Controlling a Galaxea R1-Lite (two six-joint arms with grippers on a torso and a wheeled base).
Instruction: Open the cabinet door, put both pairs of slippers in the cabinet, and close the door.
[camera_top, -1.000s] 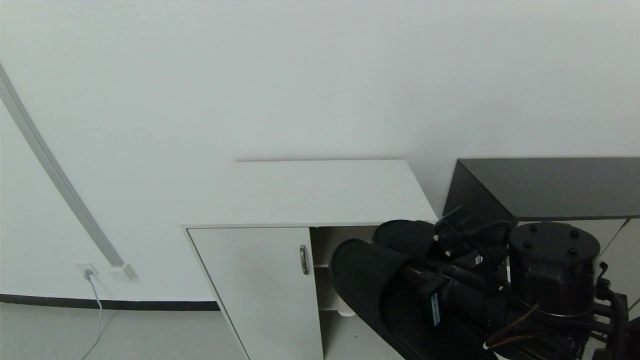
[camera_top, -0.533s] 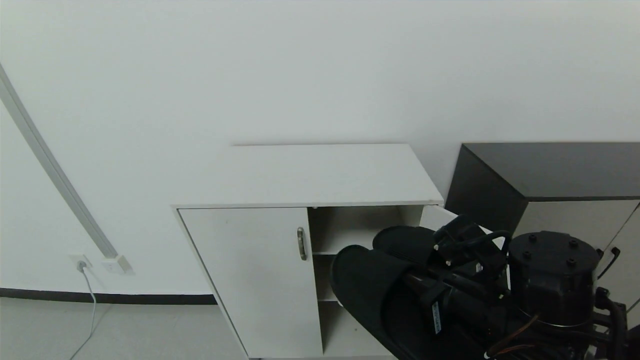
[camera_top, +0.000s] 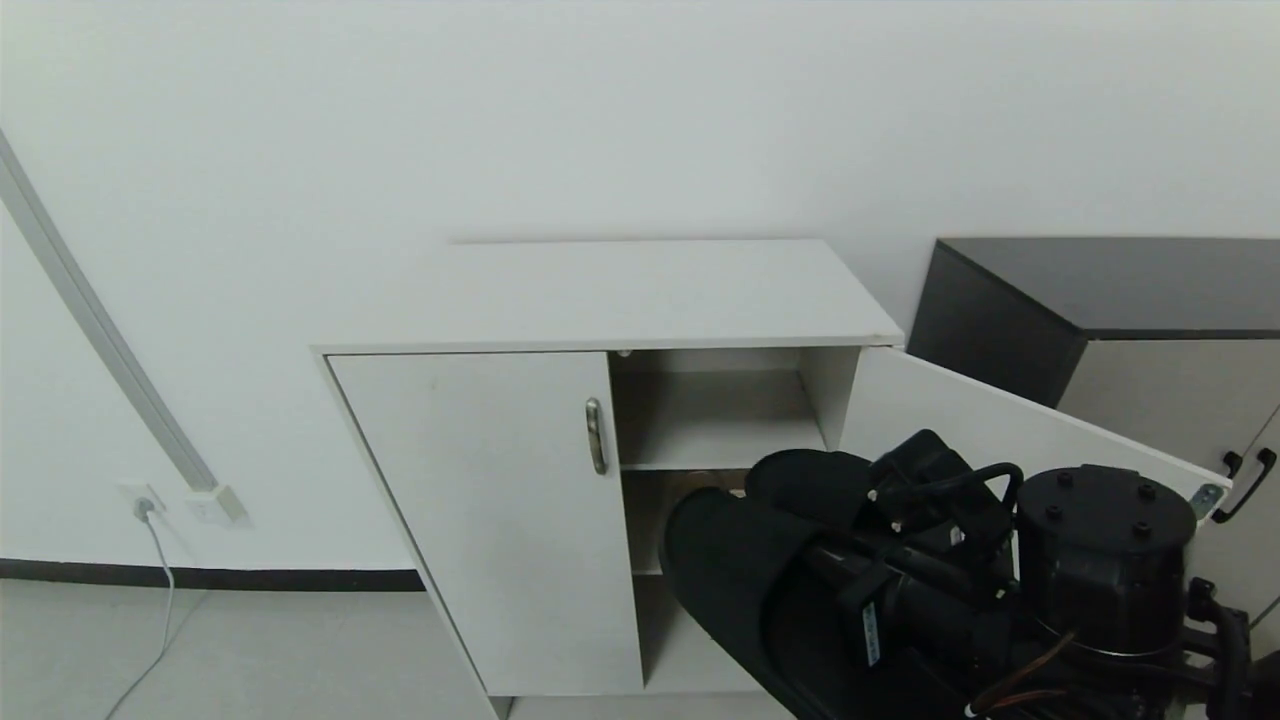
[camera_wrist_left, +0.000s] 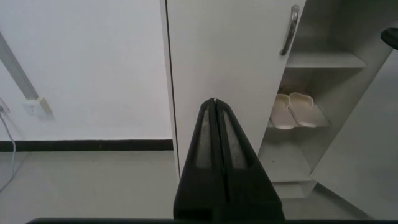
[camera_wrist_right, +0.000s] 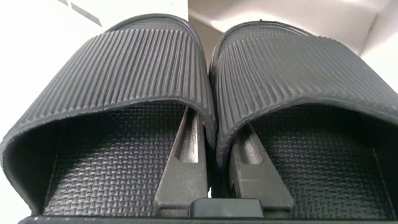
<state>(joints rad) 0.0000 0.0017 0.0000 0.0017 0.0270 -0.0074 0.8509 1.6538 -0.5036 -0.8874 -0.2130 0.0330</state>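
A white cabinet (camera_top: 650, 290) stands against the wall. Its left door (camera_top: 480, 500) is closed and has a metal handle (camera_top: 595, 436); its right door (camera_top: 960, 420) is swung open. A pair of black slippers (camera_top: 740, 570) hangs in front of the open half, side by side. My right gripper (camera_wrist_right: 214, 137) is shut on them, one finger inside each slipper, pinching the adjoining walls. A pale pair of slippers (camera_wrist_left: 295, 111) lies on the cabinet's middle shelf. My left gripper (camera_wrist_left: 214, 106) is shut and holds nothing, low in front of the closed door (camera_wrist_left: 230, 74).
A dark cabinet (camera_top: 1100, 290) stands right of the open door. On the left wall are a slanted cable duct (camera_top: 90, 320) and a socket with a cable (camera_top: 140, 505) running to the grey floor (camera_top: 200, 650).
The head camera has moved: the cabinet sits higher in the picture, showing more of the shelves and the open right door. The black slippers stay in my right gripper.
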